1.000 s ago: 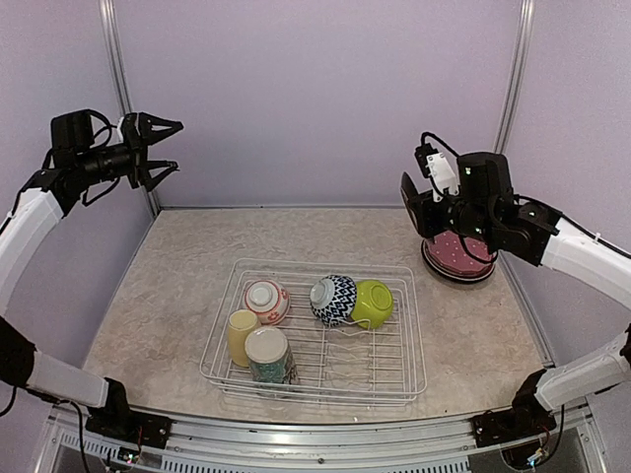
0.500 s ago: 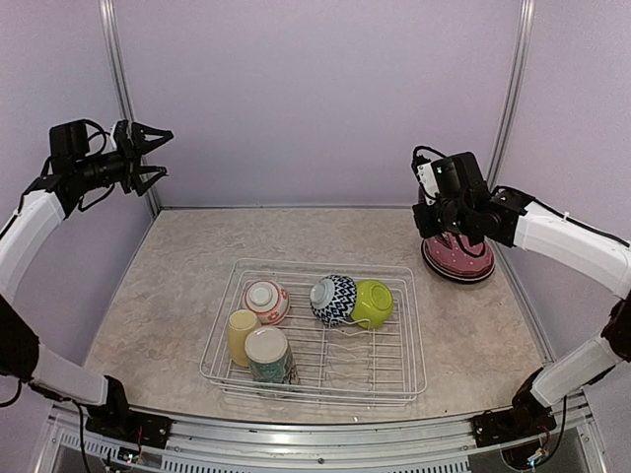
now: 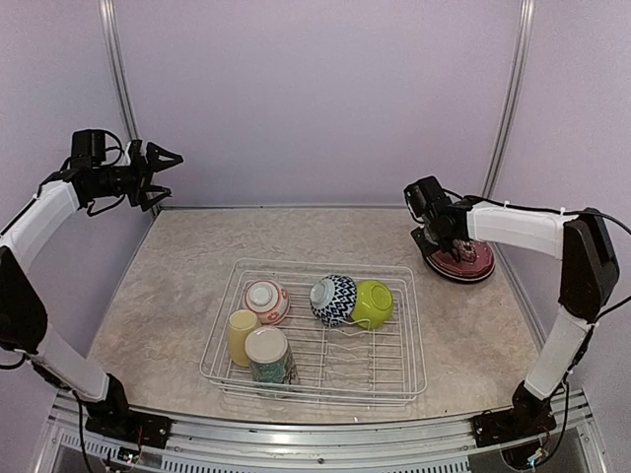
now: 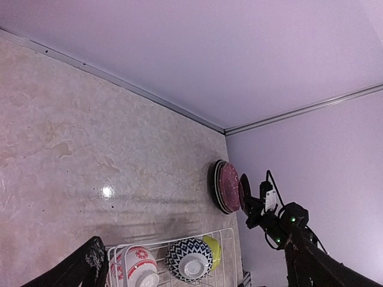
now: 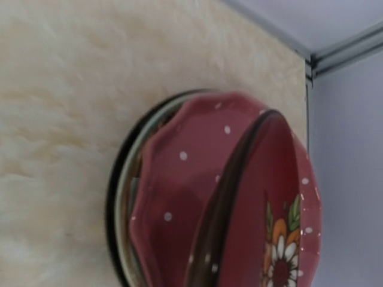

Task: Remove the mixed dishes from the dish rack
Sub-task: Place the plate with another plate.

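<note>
Wire dish rack, three bowls, two cups

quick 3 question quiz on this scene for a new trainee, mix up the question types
1. How many dishes lie in the dish rack?
2. True or false: the left arm's fingers are shut.
3. The plate stack sits: A, in the rack; B, on the table, right of the rack; C, under the left arm.
Key: 1 five; 2 false; 3 B.
</note>
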Available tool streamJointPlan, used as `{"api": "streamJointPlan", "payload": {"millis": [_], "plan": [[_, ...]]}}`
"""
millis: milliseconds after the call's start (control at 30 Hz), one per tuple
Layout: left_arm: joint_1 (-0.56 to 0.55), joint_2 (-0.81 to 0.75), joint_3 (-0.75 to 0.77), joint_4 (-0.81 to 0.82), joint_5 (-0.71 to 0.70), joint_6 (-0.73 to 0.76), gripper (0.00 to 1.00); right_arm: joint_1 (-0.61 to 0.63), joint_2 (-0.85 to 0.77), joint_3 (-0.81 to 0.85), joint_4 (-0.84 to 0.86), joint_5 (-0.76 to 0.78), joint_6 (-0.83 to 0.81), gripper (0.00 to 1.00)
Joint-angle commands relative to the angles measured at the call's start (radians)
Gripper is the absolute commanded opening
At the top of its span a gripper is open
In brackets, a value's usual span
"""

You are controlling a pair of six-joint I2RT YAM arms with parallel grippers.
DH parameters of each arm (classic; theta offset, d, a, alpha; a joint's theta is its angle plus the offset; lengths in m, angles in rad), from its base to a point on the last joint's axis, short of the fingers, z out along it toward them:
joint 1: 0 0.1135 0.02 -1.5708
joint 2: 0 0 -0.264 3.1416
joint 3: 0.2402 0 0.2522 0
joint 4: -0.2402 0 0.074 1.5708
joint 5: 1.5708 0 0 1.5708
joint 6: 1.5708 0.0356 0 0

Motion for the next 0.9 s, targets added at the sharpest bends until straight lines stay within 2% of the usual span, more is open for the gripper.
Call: {"api": "streamJointPlan", "payload": {"millis": [0,300,567,700,867], "plan": [[-0.001,-0.023,0.021,-0.021,-0.01,0.067,0.99,-0.04,0.067,0.047,0.043,0.091,-0.046,0.0],[-0.05,-0.045,0.027,-0.047,-0.053,0.116,0.99,-0.085,0.163,0.064,0.054,0.123,-0.07,0.0],[-0.083,-0.028,0.04,-0.072,-0.068,0.138,0.99,-0.115,0.209,0.057,0.11,0.085,-0.069,0.0],[-0.085,-0.021,0.048,-0.086,-0.073,0.15,0.99,-0.119,0.228,0.058,0.12,0.064,-0.066,0.11],[-0.122,-0.017,0.051,-0.091,-0.073,0.153,0.99,-0.12,0.236,0.059,0.12,0.025,-0.055,0.32]]}}
